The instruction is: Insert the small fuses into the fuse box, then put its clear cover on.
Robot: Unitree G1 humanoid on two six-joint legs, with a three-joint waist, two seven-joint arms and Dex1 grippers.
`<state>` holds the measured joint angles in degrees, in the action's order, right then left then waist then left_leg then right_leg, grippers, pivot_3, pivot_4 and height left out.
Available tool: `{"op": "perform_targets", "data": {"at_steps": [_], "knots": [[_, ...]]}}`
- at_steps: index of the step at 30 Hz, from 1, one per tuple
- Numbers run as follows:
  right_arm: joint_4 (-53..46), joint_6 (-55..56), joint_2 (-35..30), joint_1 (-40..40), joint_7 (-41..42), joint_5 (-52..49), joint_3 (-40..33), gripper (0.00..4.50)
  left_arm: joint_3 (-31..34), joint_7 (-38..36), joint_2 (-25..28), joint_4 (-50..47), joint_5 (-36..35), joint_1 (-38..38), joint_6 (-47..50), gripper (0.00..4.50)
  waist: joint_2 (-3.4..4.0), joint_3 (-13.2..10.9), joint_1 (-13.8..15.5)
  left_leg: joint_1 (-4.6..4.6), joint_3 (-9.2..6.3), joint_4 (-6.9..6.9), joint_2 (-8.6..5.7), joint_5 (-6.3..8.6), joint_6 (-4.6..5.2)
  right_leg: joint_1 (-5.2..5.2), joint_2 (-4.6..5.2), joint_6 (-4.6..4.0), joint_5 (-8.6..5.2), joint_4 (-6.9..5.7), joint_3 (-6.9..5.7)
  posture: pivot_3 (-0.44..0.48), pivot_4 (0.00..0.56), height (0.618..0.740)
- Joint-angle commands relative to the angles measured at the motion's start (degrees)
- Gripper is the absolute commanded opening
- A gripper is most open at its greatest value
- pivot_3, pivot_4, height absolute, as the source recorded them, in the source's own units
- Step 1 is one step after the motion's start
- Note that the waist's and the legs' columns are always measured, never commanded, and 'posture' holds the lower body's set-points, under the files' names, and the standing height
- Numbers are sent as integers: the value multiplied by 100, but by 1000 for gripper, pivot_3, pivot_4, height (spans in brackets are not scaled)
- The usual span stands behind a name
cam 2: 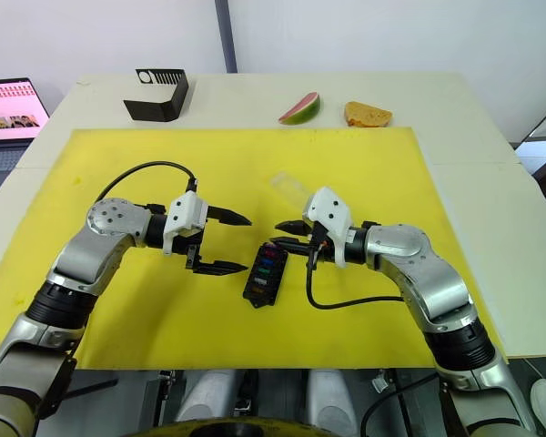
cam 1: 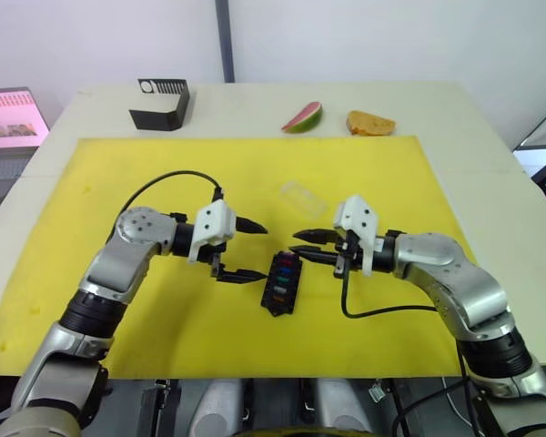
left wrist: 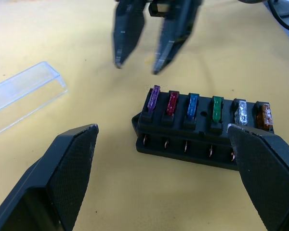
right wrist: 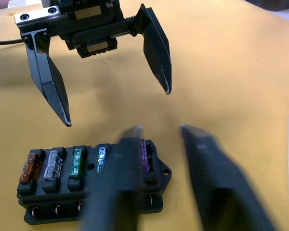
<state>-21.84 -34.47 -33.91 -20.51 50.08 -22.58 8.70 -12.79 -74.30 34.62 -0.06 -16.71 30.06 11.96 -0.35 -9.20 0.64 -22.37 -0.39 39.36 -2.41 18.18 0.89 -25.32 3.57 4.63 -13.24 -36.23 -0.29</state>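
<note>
Fuse box (cam 1: 281, 281): one black block, lying on the yellow mat (cam 1: 109, 173) between the two grippers. Six small fuses (left wrist: 192, 107) are seated in one row: purple, red, blue, green, clear-grey, amber. One clear cover (left wrist: 22, 93) lies loose on the mat just beyond the box, faint from the head views and cut off at the wrist view's edge. Left gripper (cam 1: 247, 248) is wide apart, holding nothing, beside the box. Right gripper (cam 1: 308, 246) is parted less widely, also empty, tips hovering over the purple end; its fingers blur across the red fuse in its own wrist view.
</note>
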Motion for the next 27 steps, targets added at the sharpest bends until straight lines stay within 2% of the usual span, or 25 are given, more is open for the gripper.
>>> {"op": "perform_targets", "data": {"at_steps": [1,11,13,27], "knots": [[-144,91,9,-10,18,-7,42,41,52,2,-3,-55,1,95,-90,4500,0,0,0,0,0,0,0,0,0,0,0,0,0,0,0,0,150,740],[-260,-8,-60,12,-44,-35,76,41,69,-3,16,-53,14,76,-120,4500,0,0,1,0,0,1,0,0,0,0,0,0,0,0,0,0,150,740],[-249,13,-103,30,-40,13,109,562,67,-3,11,-56,17,73,-119,4500,0,0,1,0,0,1,0,-1,-1,0,0,0,0,-1,0,0,150,740],[-209,-9,-137,70,-17,67,171,562,47,9,-7,-85,40,61,-134,4500,0,0,1,0,0,2,0,0,-1,0,0,0,0,-1,0,0,150,740]]}}
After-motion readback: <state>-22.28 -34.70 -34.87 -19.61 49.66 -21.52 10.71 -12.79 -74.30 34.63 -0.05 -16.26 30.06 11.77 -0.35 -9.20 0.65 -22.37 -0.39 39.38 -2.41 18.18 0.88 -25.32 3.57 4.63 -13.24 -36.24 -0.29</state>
